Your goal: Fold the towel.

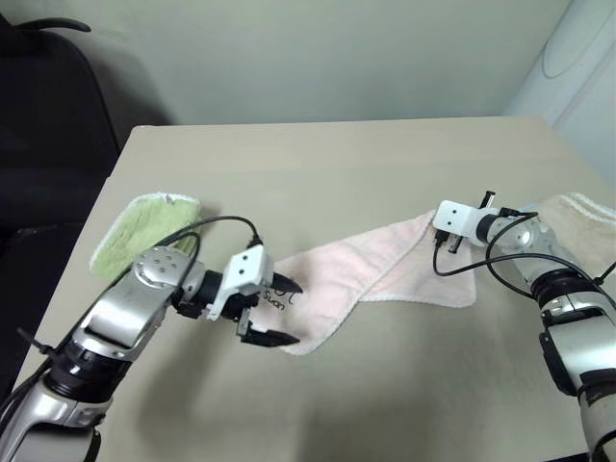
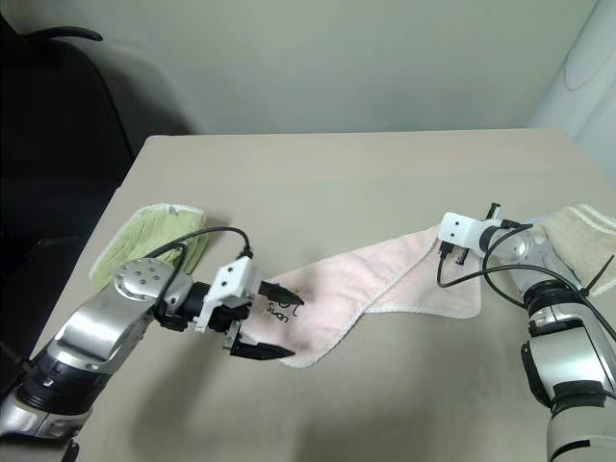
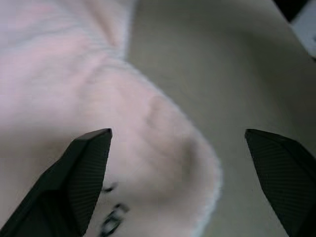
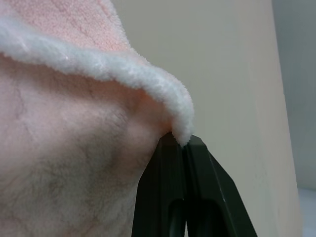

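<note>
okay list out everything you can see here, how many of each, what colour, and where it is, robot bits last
pink towel: one, pale pink with a whitish hem and a small dark logo near one corner, lying twisted across the middle of the table
green towel: one, light green, folded, near the table's left edge
beige towel: one, beige, at the table's right edge behind the right arm
table: one, tan, under all of it
chair: one, black, beyond the table's left side
left gripper: one, black jaws open, over the logo corner of the pink towel, not gripping it
right gripper: one, black jaws shut on the hem of the pink towel at its right end
</note>
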`<action>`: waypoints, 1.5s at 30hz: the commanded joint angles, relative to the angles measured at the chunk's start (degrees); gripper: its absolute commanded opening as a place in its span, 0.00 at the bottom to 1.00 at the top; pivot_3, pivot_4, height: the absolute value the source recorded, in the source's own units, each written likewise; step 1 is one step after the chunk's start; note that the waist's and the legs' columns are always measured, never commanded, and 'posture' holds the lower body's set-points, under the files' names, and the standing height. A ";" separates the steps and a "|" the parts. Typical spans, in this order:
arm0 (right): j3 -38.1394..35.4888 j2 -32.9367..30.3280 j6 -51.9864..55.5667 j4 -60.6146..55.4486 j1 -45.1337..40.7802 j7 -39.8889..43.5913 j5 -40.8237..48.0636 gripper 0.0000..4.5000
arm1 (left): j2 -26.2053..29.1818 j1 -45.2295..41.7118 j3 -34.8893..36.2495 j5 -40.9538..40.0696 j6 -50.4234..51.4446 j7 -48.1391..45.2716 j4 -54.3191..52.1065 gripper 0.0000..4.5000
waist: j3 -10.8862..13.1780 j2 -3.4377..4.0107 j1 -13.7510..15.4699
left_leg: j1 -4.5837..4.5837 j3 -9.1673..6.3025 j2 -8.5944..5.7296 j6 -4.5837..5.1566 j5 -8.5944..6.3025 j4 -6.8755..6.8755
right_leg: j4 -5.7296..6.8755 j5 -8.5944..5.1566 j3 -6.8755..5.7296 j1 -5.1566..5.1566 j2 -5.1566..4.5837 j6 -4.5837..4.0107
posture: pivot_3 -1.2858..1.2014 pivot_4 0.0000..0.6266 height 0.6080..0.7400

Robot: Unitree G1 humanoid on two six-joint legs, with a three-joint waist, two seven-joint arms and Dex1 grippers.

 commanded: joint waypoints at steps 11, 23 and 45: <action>-4.01 -2.24 5.07 -12.91 5.62 2.67 4.11 0.00 | -2.61 0.16 -8.34 8.48 -4.11 -2.19 2.89 0.80 | -0.05 0.05 -0.39 | 0.01 -0.01 0.03 0.05 0.03 0.00 | -0.06 0.01 -0.02 0.08 -0.02 0.03 | 0.52 0.24 0.96; -6.41 -4.59 8.78 -20.48 9.03 5.82 6.51 0.00 | -2.49 5.46 -0.74 3.56 -2.65 1.07 1.44 0.00 | -0.09 0.13 -0.78 | 0.09 0.01 0.11 0.06 0.04 -0.08 | -0.04 0.01 0.00 0.08 0.03 0.03 | 0.52 0.24 0.96; -15.94 -10.16 17.87 -31.81 11.67 8.24 13.02 0.00 | -14.80 -12.73 27.03 -19.04 11.99 21.83 12.29 0.00 | -0.07 0.14 0.34 | 0.07 0.08 0.06 0.11 0.16 0.42 | 0.04 0.16 0.01 0.29 0.01 0.23 | 0.52 0.24 0.96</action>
